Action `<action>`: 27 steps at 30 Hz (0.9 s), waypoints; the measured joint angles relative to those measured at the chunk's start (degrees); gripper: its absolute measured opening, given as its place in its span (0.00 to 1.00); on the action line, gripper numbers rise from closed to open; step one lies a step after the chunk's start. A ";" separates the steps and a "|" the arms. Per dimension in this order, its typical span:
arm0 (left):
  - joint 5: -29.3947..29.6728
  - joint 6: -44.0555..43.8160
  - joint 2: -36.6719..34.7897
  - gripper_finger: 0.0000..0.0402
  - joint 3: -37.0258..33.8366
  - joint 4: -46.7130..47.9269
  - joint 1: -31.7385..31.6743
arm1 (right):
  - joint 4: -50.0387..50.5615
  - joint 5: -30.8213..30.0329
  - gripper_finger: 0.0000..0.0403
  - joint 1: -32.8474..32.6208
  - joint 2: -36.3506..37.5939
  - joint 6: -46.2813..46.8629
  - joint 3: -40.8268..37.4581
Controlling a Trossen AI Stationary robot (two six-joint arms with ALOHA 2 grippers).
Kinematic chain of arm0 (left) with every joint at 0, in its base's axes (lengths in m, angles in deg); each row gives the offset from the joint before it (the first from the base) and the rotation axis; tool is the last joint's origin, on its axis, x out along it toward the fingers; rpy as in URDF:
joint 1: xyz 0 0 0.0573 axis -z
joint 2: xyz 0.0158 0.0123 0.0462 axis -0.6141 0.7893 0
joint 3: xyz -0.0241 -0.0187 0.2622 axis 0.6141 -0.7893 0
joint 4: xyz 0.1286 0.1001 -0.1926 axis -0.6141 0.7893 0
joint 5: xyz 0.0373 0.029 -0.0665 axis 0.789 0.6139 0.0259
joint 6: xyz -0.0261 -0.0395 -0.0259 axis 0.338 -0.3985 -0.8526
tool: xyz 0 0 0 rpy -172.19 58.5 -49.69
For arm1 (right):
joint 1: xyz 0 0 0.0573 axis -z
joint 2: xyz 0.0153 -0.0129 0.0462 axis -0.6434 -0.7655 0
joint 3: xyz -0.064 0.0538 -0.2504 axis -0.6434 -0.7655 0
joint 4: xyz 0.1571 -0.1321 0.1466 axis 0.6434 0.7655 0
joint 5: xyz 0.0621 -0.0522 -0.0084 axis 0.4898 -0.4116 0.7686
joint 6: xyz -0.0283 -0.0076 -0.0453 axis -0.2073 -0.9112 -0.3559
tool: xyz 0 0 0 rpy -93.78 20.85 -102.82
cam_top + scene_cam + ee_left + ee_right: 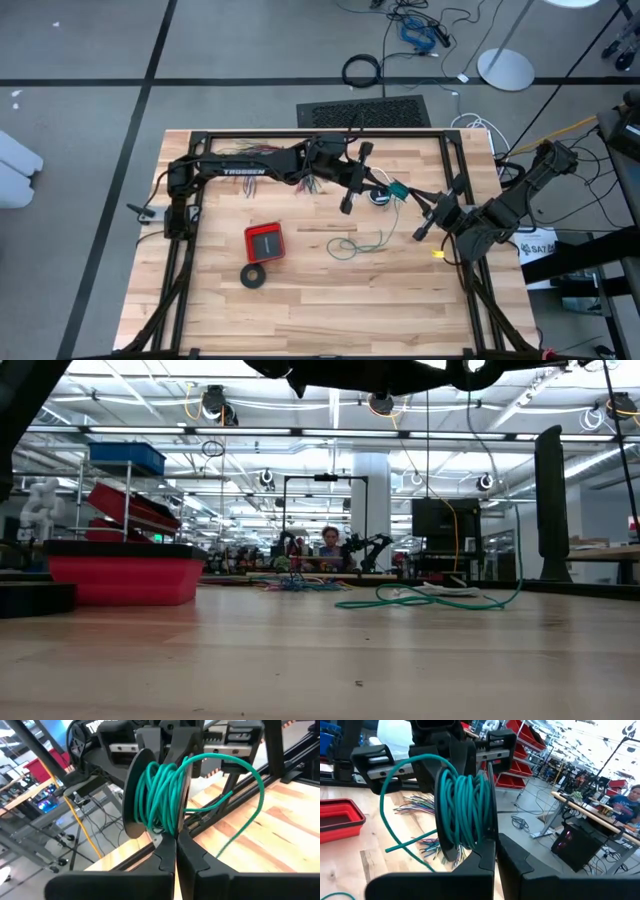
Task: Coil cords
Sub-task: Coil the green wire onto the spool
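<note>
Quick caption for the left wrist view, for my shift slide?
Left gripper, jaws shut on a teal-green wire coil, facing the right gripper.

Lighting: even, bright, from overhead strip fixtures [300, 430] visible at 12 o'clock in low view. Shadows under arms soft on light wooden slatted tabletop [330, 290]. Low view: near tabletop out of focus. Wrist views: backgrounds soft, edges bent; coiled teal-green wire [165, 795] sharp.

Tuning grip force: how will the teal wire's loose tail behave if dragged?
Probably floppy: the teal wire's tail lies in slack curves on the table. Likely light, it hangs freely from the coil. Somewhat springy: it arcs off the coil.
</note>
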 joint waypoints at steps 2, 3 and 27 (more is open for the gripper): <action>0.81 0.09 0.00 0.01 0.00 0.19 0.00 | -1.19 -0.07 0.00 0.00 0.00 -1.42 0.00; 0.98 0.13 0.00 0.01 0.00 0.40 -0.02 | -1.62 -0.04 0.00 0.00 0.00 -1.94 0.00; -4.29 -0.48 1.51 0.00 -0.07 -1.26 0.08 | -15.54 1.88 0.00 0.81 -0.04 -19.23 0.02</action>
